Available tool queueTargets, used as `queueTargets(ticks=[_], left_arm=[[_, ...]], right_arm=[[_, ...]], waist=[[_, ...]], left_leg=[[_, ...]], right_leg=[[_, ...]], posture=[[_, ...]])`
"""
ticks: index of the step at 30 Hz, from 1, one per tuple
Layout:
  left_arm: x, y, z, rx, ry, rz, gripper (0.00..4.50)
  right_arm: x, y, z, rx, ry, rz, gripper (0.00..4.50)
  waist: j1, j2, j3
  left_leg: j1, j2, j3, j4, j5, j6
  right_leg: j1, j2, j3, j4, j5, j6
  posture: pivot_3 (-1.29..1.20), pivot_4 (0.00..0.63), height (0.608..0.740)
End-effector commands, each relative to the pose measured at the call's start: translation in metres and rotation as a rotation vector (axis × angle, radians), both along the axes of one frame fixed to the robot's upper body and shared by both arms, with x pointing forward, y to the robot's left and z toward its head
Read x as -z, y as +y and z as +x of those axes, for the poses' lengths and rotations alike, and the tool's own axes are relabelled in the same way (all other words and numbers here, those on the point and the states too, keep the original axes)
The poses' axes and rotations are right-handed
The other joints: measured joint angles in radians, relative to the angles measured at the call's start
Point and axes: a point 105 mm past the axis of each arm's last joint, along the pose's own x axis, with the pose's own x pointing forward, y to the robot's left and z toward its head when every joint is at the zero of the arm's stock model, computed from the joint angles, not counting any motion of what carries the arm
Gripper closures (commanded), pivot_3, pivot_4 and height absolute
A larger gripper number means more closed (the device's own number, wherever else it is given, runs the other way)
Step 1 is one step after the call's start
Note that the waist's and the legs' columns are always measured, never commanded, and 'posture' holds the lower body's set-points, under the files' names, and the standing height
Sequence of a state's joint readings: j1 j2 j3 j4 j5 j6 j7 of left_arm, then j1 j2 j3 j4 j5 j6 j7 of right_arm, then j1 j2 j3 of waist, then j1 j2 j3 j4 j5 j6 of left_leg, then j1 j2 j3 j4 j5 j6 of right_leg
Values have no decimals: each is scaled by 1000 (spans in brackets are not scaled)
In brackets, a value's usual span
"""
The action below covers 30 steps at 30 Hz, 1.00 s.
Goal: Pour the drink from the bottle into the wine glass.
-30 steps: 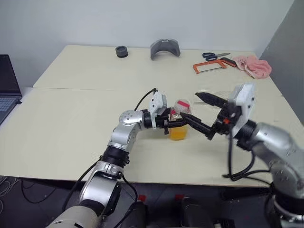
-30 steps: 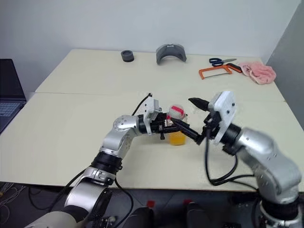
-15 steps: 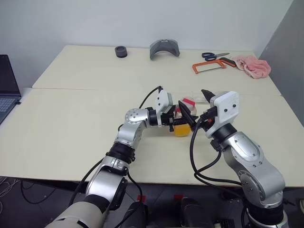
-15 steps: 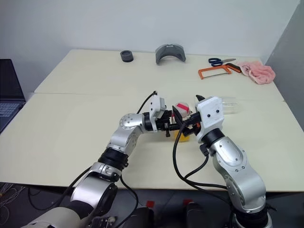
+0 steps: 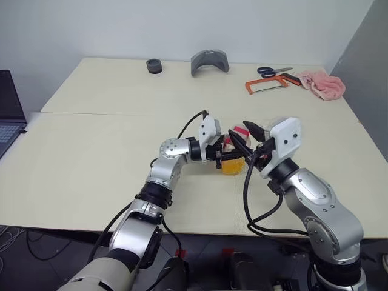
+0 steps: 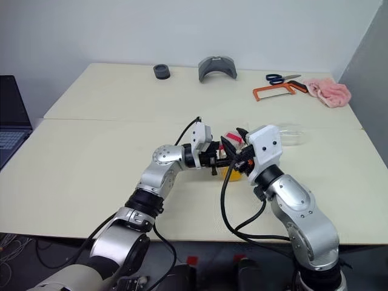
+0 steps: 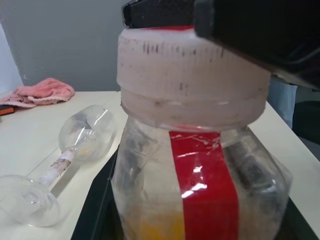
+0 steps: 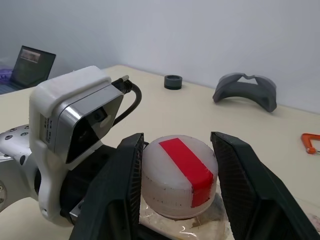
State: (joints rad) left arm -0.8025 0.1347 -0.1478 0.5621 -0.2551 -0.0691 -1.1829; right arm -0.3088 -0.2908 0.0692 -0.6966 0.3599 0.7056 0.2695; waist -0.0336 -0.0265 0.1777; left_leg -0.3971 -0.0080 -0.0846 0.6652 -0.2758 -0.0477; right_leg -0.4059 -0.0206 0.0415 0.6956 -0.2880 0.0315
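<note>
A small clear bottle with a red stripe stands just above the table's middle, and the orange drink fills its lower part. My left gripper is shut on the bottle's body from the side. The white cap, crossed by red tape, sits between the two black fingers of my right gripper, which press on its sides. The wine glass lies on its side on the table behind the bottle, also seen as the wine glass to the right of my right gripper.
At the table's far edge lie a black ring, a grey curved part, blue-handled scissors, an orange saw frame and a pink cloth. A laptop sits at the far left.
My right gripper came in from the right onto the bottle's top, and its wide-open fingers closed against the cap. The left gripper kept its hold on the bottle.
</note>
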Motion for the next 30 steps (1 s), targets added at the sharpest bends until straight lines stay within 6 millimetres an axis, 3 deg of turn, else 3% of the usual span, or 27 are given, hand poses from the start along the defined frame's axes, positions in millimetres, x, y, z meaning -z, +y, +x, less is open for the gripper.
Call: queueTargets(ticks=[1, 5, 8, 12, 15, 19, 22, 25, 30], left_arm=[[-18, -4, -10, 93, -53, -15, 2808], [-19, -2, -16, 160, -54, 17, 2810], [-21, -1, -15, 166, -68, 24, 2811], [-22, 0, -13, 139, -68, 3, 2811], [-20, 1, -13, 125, -62, 0, 2812], [-19, 1, -9, 86, -55, -10, 2812], [-19, 0, -3, 45, -56, -21, 2812], [-21, -2, 2, 11, -65, -32, 2812], [-23, -9, 9, -25, -84, -43, 2812]], right_arm=[[-11, 1, -3, -212, -76, -69, 2721], [-16, -4, -1, -471, -104, -289, 2721], [-14, -9, -9, -676, -4, -415, 2721], [-14, -12, -17, -724, 75, -417, 2721], [-20, -18, -11, -637, 57, -361, 2721], [-37, -34, -1, -418, -45, -284, 1382], [-45, -39, -12, -282, -110, -222, 299], [-38, -30, -31, -206, -93, -131, 286], [-21, -18, -26, 61, -78, -24, 286]], waist=[[0, 0, 0], [0, 0, 1], [1, 1, 1], [2, 1, 1], [2, 1, 1], [3, 1, 1], [5, 1, 1], [5, 1, 1], [2, 1, 1]], left_leg=[[0, 0, 1, 0, 0, 0], [0, -1, 4, 0, 0, 0], [0, 0, 4, 0, 0, 0], [-1, 1, 3, -1, 0, 0], [-1, 1, 3, -1, 0, 0], [-1, 2, 2, 0, 0, 0], [-2, 2, 1, 0, 0, 0], [-2, 2, -1, 0, 0, 0], [-1, 1, -1, 0, 0, 0]], right_leg=[[0, 0, 0, 0, 0, 0], [0, 0, -1, -1, 0, 0], [1, 1, -1, -1, 0, 0], [1, 1, -1, -3, 0, 0], [1, 0, -1, -3, 0, 0], [1, 0, -1, -2, 0, 0], [0, -2, -1, -1, 0, 0], [0, -2, -1, -2, 0, 0], [0, -2, 0, 0, 0, 0]], posture=[[0, 150, 740], [0, 150, 740], [0, 150, 740], [0, 150, 740], [0, 150, 740], [0, 150, 740], [0, 150, 740], [0, 150, 740], [0, 150, 740]])
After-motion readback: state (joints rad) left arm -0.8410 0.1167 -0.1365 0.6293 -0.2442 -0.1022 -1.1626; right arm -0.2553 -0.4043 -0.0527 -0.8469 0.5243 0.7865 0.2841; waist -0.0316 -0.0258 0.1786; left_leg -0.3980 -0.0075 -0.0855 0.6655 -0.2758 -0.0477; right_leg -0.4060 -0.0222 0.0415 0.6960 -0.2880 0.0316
